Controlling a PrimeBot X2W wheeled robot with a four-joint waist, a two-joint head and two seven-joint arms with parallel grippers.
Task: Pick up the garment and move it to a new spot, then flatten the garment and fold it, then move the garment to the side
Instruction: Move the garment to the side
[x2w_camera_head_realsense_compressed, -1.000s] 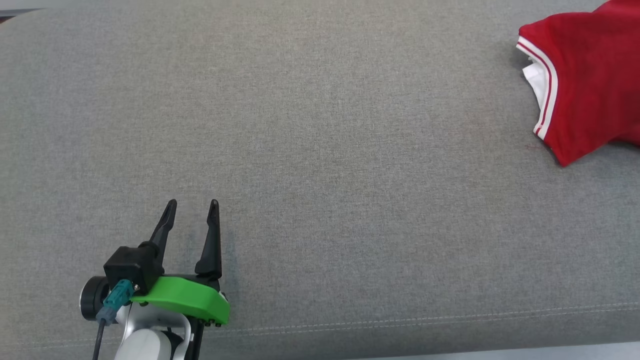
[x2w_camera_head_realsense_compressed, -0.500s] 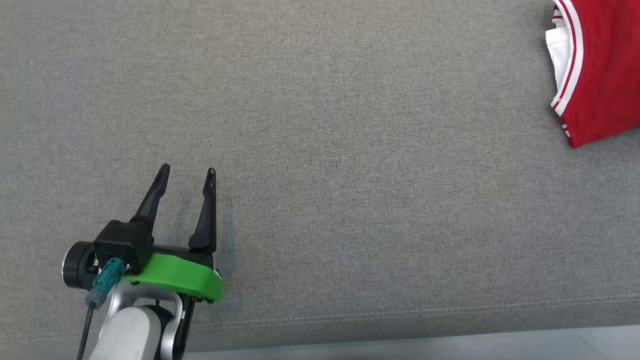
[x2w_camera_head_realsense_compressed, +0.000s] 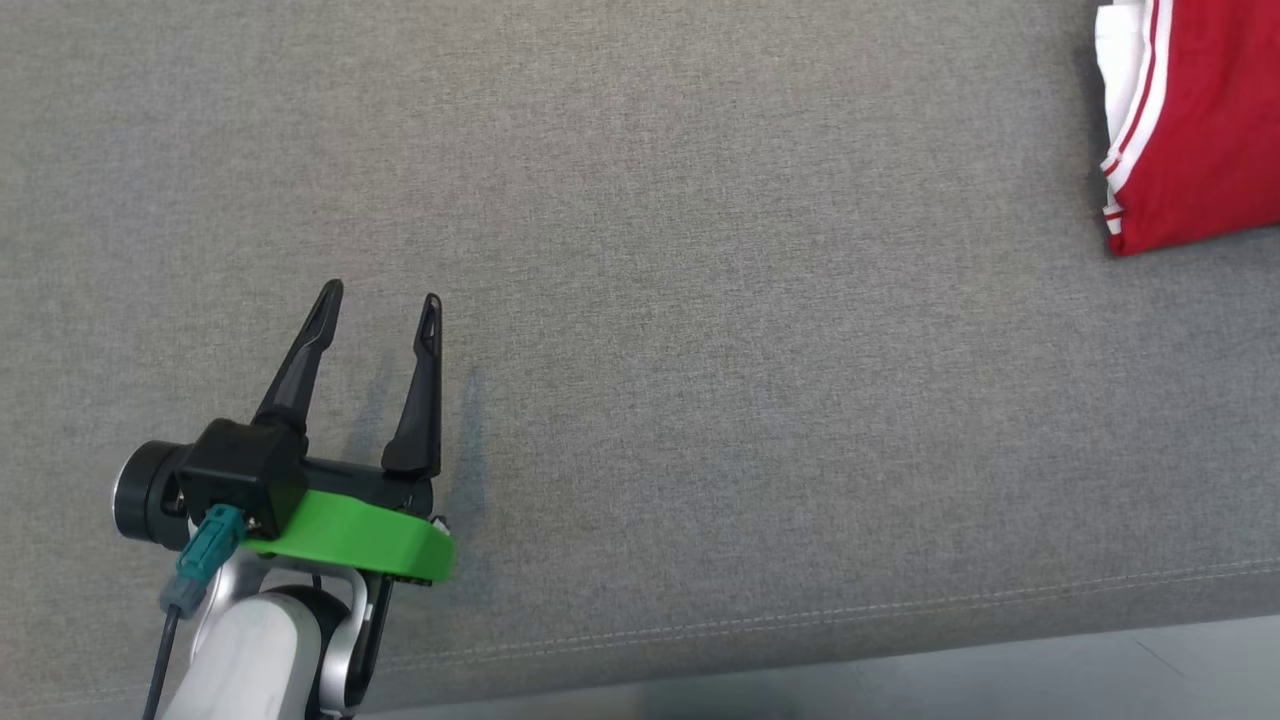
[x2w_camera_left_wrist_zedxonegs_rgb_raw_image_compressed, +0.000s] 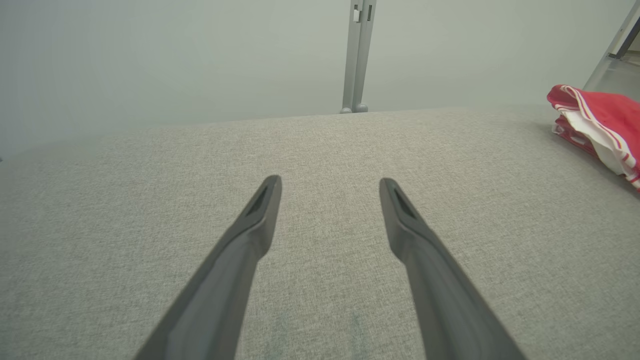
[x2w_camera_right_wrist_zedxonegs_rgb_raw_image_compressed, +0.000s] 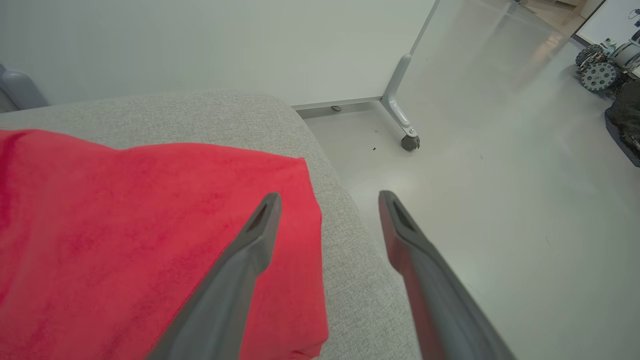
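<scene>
Item: folded red shirt (x2w_camera_head_realsense_compressed: 1200, 130), upper right, on grey cushion (x2w_camera_head_realsense_compressed: 700, 350). My right gripper (x2w_camera_right_wrist_zedxonegs_rgb_raw_image_compressed: 329, 196) has just unclenched and released it. Left gripper (x2w_camera_head_realsense_compressed: 382, 292) spread, empty. I judge the move aside finished.

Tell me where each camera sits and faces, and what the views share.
Head: up high, looking down at the grey cushion; open left pincer lower left, red garment upper right.
Left wrist: low behind the left pincer, looking across the cushion toward a wall.
Right wrist: behind the open right pincer, above the garment at the cushion's edge, floor beyond.
Shared: garment and cushion in all three.
</scene>
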